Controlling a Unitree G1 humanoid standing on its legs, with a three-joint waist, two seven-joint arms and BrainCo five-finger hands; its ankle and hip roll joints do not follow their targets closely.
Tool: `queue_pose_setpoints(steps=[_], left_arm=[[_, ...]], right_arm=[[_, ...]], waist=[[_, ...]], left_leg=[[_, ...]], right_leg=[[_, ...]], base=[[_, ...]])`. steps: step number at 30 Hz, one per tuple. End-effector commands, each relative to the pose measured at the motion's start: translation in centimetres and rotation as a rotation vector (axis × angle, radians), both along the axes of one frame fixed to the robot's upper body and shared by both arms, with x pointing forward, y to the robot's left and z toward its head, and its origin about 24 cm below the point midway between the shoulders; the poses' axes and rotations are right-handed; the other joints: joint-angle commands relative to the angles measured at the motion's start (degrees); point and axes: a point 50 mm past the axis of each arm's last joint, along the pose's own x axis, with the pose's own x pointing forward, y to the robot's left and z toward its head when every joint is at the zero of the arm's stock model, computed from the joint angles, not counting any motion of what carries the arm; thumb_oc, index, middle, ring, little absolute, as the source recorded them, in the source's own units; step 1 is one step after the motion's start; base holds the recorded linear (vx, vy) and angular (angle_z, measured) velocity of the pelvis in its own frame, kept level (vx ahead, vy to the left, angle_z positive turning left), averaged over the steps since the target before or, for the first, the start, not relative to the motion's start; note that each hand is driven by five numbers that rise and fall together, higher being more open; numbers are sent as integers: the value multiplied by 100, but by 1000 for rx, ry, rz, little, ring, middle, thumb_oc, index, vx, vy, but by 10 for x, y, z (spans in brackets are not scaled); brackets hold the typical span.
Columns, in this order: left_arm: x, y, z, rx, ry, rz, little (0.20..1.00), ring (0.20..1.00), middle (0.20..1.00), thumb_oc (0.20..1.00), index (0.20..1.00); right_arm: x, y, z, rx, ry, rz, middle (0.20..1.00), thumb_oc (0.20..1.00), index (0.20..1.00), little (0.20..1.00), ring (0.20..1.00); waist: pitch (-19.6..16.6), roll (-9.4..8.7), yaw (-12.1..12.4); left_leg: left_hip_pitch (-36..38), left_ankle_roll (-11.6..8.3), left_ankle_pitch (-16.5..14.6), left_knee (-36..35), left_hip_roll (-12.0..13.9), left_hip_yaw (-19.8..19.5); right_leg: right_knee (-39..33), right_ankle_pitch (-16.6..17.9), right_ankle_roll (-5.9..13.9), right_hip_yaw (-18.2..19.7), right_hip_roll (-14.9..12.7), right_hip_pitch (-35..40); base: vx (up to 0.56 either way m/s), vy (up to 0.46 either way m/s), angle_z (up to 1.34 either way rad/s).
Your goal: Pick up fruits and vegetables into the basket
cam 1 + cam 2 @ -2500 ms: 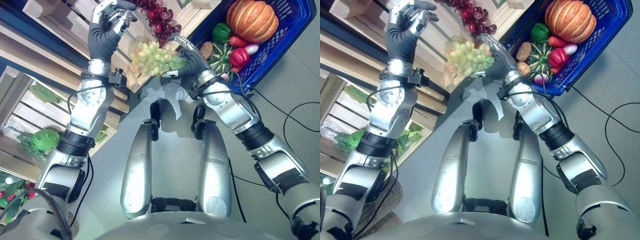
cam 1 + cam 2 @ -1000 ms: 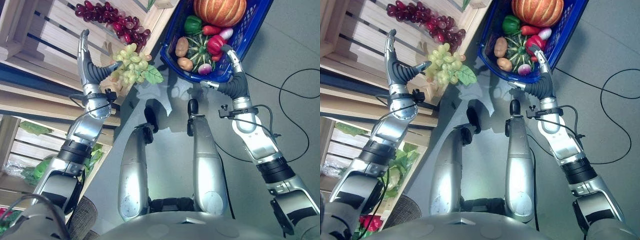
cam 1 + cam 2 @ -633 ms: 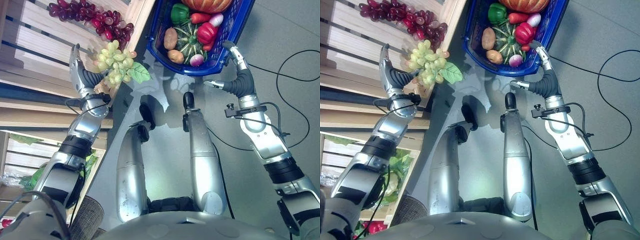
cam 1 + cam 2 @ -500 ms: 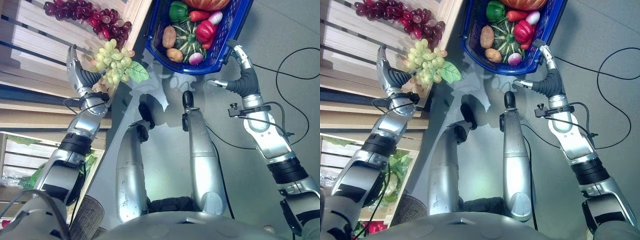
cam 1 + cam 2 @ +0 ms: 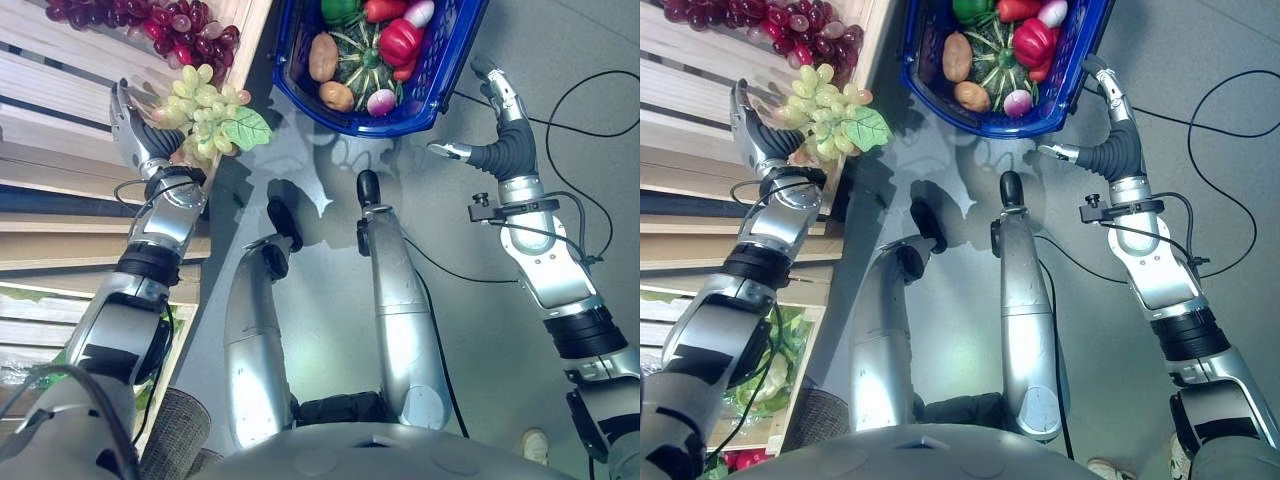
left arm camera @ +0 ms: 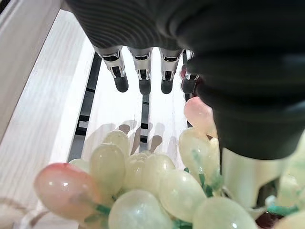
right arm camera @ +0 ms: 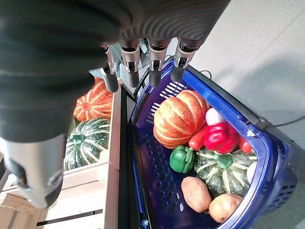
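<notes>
The blue basket [image 5: 440,80] sits on the grey floor, and everything here is placed from it. Inside it lie a green striped squash [image 5: 362,68], a red pepper [image 5: 400,42], two potatoes [image 5: 323,57] along the side nearest the shelf, a small radish-like bulb [image 5: 381,102] by the rim facing the robot, and a white-and-pink bulb [image 5: 419,13] toward the far end. The right wrist view looks into the same basket and adds an orange pumpkin [image 7: 180,118] and a green pepper [image 7: 182,159] deeper in.

To the left of the basket runs the pale wooden slatted shelf [image 5: 60,90]. At its edge closest to the basket sits the bunch of green grapes [image 5: 200,108] with one green leaf [image 5: 246,128] pointing toward the basket. Dark red grapes [image 5: 175,22] lie further back on the shelf.

Left hand [image 5: 135,135] — it's right up against the green bunch on the side away from the basket, fingers straight and extended, thumb against the grapes; whether the thumb actually presses them I can't tell. Its wrist view has the grapes [image 6: 143,191] directly under the palm, fingertips [image 6: 143,86] clear above the slats.

Right hand [image 5: 497,125] — beside the basket's right rim, apart from it, fingers straight, thumb spread wide, holding nothing.
</notes>
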Motion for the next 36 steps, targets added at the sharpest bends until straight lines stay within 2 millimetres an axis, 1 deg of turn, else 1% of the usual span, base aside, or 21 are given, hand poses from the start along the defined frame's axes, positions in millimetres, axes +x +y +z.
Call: queue_pose_setpoints(steps=[1,6,11,14,17,21,25,28,31,36], left_arm=[[-5,25,-3,38,38,80,1000,1000,1000,1000,1000],[-1,21,-1,59,72,44,1000,1000,1000,1000,1000],[5,19,-10,16,174,-46,1000,1000,1000,1000,1000],[10,12,-15,-7,244,-185,1000,1000,1000,1000,1000],[15,-3,-26,-3,395,-376,1000,1000,1000,1000,1000],[16,-14,-31,140,531,-515,1000,1000,1000,1000,1000],[14,-21,-35,189,588,-600,1000,1000,1000,1000,1000],[10,-23,-39,244,648,-626,1000,1000,1000,1000,1000],[7,-18,-44,283,700,-602,1000,1000,1000,1000,1000],[1,-3,-50,513,815,-442,1000,1000,1000,1000,1000]], right_arm=[[-6,3,11,30,-63,35,1000,1000,1000,1000,1000],[-5,4,10,23,-58,31,1000,1000,1000,1000,1000],[-3,3,11,8,-49,37,1000,1000,1000,1000,1000],[-2,3,13,3,-44,43,1000,1000,1000,1000,1000],[-2,3,16,-12,-43,59,1000,1000,1000,1000,1000],[-4,1,19,-30,-38,74,1000,1000,1000,1000,1000],[-6,-1,20,-53,-32,83,1000,1000,1000,1000,1000],[-8,-3,19,-66,-31,86,1000,1000,1000,1000,1000],[-10,-4,19,-66,-32,84,1000,1000,1000,1000,1000],[-13,-4,15,-49,-26,84,1000,1000,1000,1000,1000]], waist=[[-306,-216,-23],[-306,-220,-46],[-306,-224,-75],[-306,-221,-96],[-306,-178,-130],[-306,-121,-166],[-306,-59,-184],[-306,1,-196],[-306,33,-198],[-306,13,-180]], left_leg=[[-34,133,-430,-130,-194,301],[-109,148,-473,-113,-188,309],[-122,156,-494,-129,-204,320],[-102,166,-499,-150,-208,336],[-39,179,-465,-275,-230,374],[55,189,-449,-392,-255,424],[183,188,-401,-552,-266,474],[280,172,-365,-670,-283,512],[317,161,-347,-726,-298,524],[383,163,-340,-777,-310,508]], right_leg=[[108,-298,100,-339,215,-65],[115,-293,109,-305,237,-166],[90,-282,121,-283,255,-195],[81,-275,132,-276,260,-199],[9,-243,150,-253,272,-191],[-82,-219,161,-220,287,-152],[-200,-208,167,-192,297,-69],[-312,-191,173,-177,287,1],[-369,-184,175,-176,279,35],[-483,-162,173,-202,281,146]], base=[[0,0,0],[0,0,0],[3,1,-1],[0,0,0],[1,42,-2],[-13,50,-6],[-11,45,-6],[-19,47,-5],[-20,13,-6],[-10,-16,-1]])
